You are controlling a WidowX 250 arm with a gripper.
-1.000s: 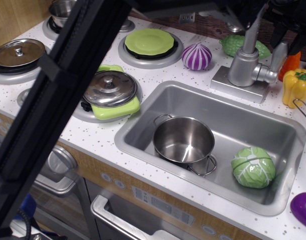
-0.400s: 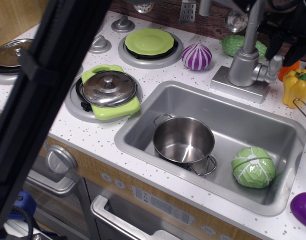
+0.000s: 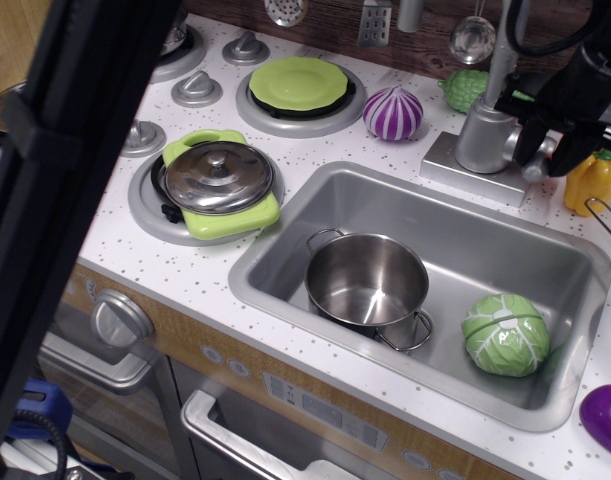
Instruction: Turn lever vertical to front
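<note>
The lever (image 3: 534, 168) is a short silver-grey handle on the right side of the silver tap body (image 3: 482, 135), behind the sink. It now tilts down toward the front, and only its tip shows. My black gripper (image 3: 541, 152) comes in from the upper right, with one finger on each side of the lever, closed on it. The fingers hide most of the handle. The thin spout pipe (image 3: 501, 50) rises upright from the tap body.
The sink (image 3: 285, 230) holds a steel pot (image 3: 365, 280) and a green cabbage (image 3: 505, 335). A yellow pepper (image 3: 593, 178) stands right of the gripper, a purple onion (image 3: 393, 112) left of the tap. A black arm beam (image 3: 65, 200) blocks the left foreground.
The gripper has moved down and toward the front with the lever. The lever has swung from pointing up to tilting down and forward. The black beam has shifted left.
</note>
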